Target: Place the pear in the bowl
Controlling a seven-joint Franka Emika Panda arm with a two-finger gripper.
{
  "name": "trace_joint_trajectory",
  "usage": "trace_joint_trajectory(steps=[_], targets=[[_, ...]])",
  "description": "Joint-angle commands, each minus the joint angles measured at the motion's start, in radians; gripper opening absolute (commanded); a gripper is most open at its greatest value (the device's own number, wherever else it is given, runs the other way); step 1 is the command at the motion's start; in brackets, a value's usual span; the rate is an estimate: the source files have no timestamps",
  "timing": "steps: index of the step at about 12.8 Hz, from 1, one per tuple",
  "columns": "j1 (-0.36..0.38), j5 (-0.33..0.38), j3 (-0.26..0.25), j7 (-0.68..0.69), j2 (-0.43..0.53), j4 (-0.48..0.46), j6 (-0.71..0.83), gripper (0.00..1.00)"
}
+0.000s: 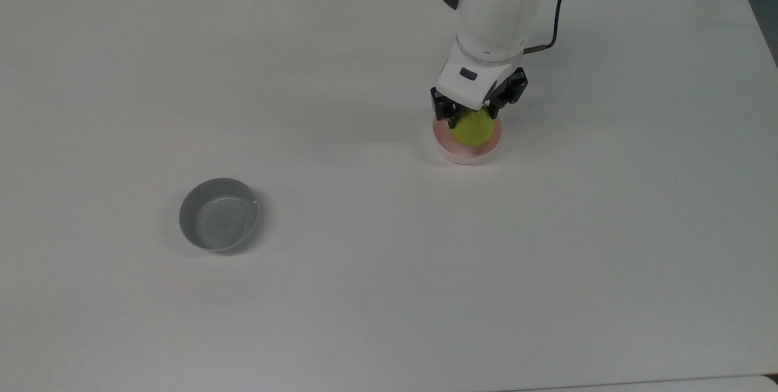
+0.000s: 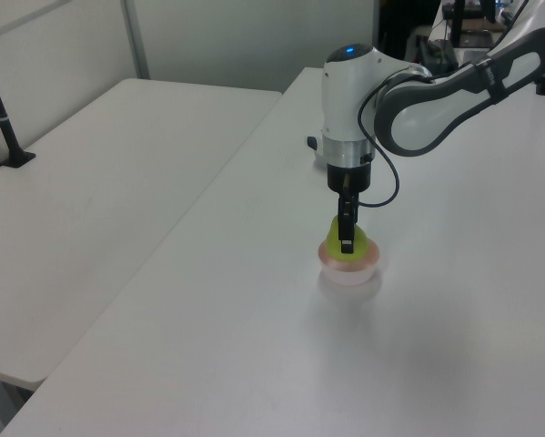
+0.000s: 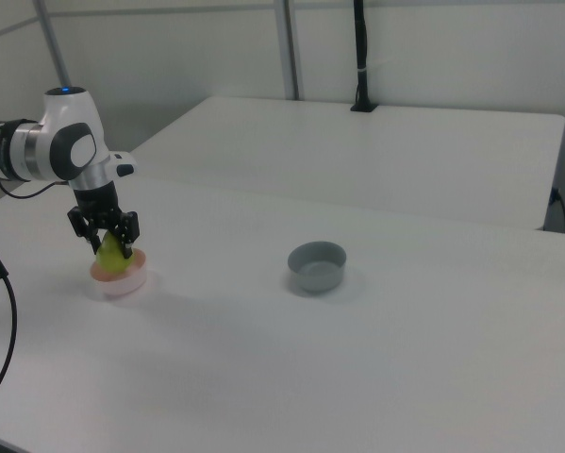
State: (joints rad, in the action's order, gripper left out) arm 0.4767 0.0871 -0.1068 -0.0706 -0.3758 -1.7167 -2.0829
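Pear, round and yellow-green, sits in the glossy pink bowl, clamped by the gripper. Grey bowl stands well apart on the smooth white counter.

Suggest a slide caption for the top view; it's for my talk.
Robot hand lowers a small yellow-green pear into the round pale pink bowl.

Yellow-green pear inside pink bowl

Bright even light, faint shadows, slightly soft
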Motion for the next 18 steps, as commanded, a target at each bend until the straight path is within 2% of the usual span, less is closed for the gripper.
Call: trace_joint_trajectory(steps=[1, 2, 3, 4, 5, 7, 10, 12, 14, 18], targets=[[0.013, 0.000, -0.010, -0.018, 0.005, -0.014, -0.026, 0.24], [0.013, -0.004, -0.011, -0.020, 0.000, -0.015, -0.026, 0.30], [0.011, -0.004, -0.010, -0.020, -0.011, -0.014, -0.026, 0.41], [0.010, -0.004, -0.010, -0.020, -0.012, -0.014, -0.026, 0.62], [0.008, -0.004, -0.010, -0.021, -0.011, -0.014, -0.025, 0.73], [0.005, -0.004, -0.010, -0.023, -0.008, -0.012, -0.022, 0.89], [-0.003, -0.004, -0.011, -0.023, 0.029, -0.007, -0.006, 1.00], [-0.029, -0.006, -0.013, -0.021, 0.087, 0.003, 0.059, 1.00], [-0.084, -0.006, -0.013, -0.021, 0.158, 0.040, 0.183, 1.00], [-0.206, -0.010, -0.011, -0.018, 0.288, 0.043, 0.262, 1.00]])
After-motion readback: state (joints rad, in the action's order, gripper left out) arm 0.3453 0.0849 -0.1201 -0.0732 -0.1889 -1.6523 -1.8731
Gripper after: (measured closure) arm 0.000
